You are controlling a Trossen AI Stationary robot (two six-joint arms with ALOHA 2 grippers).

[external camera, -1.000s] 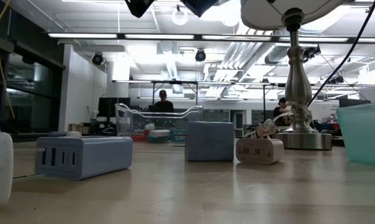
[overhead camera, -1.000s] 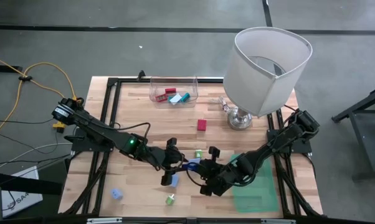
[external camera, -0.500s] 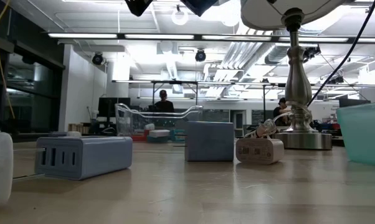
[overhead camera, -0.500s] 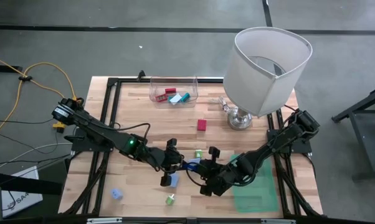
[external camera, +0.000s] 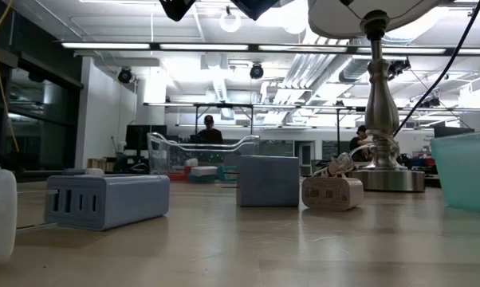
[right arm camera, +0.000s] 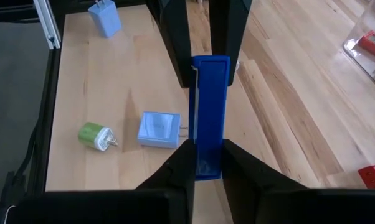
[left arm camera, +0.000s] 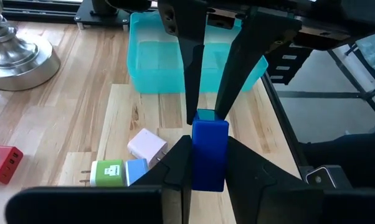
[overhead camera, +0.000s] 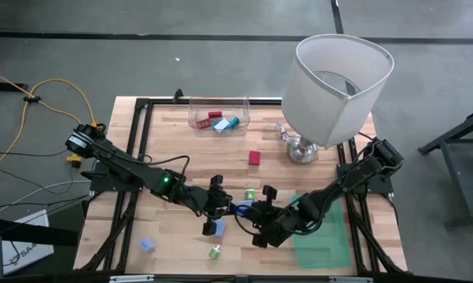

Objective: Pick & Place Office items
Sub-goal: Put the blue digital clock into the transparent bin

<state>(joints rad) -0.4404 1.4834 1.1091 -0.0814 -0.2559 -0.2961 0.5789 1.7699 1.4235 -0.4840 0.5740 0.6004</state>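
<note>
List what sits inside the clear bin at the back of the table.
In the clear bin, the high view shows two red pieces, a teal one and a light blue one. Anything lying beneath them cannot be seen.

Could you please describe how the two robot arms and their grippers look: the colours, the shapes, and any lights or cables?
Both arms are dark, slim and jointed. The left arm shows a small green light and ends at a yellow and black base; a thin black cable loops beside it. The right arm looks plain black. The left gripper and right gripper each have two flat, dark, tapering fingers.
</note>
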